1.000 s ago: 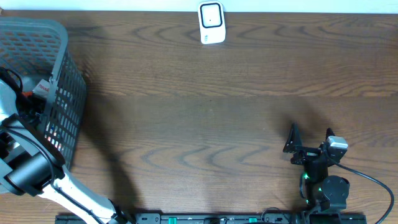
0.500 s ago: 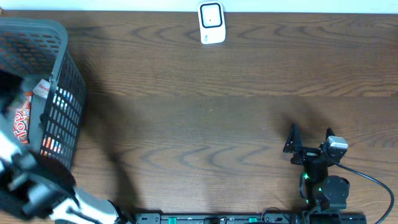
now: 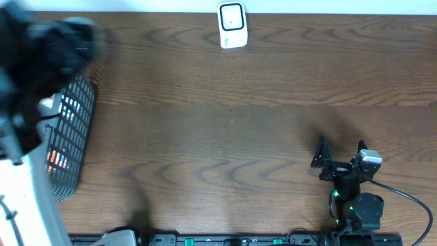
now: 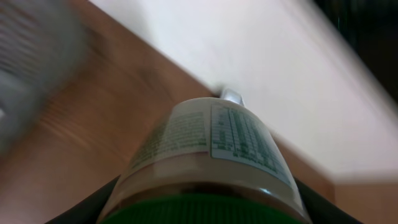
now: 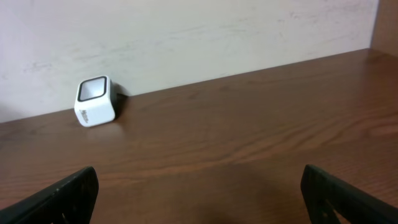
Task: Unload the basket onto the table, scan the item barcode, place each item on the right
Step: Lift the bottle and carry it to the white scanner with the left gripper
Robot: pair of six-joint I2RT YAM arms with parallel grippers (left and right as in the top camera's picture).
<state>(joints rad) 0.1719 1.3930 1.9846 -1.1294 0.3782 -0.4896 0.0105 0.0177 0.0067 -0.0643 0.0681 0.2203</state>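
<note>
The left gripper (image 4: pixel 208 204), blurred over the far-left corner above the grey plastic mesh basket (image 3: pixel 72 137), pinches a pale round bottle with a green cap and printed label (image 4: pixel 211 140) between its dark jaws. The right gripper (image 3: pixel 340 149) rests near-right, jaws spread and empty. The small white cube scanner (image 3: pixel 232 26) sits at the far edge. The curved bottle could twist or slip during a fast swing, or arrive with its barcode turned away from the scanner.

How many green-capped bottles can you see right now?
1 bottle, held in the left gripper, its label facing the wrist camera. The basket at far left is partly covered by the left arm, so more may be hidden inside.
</note>
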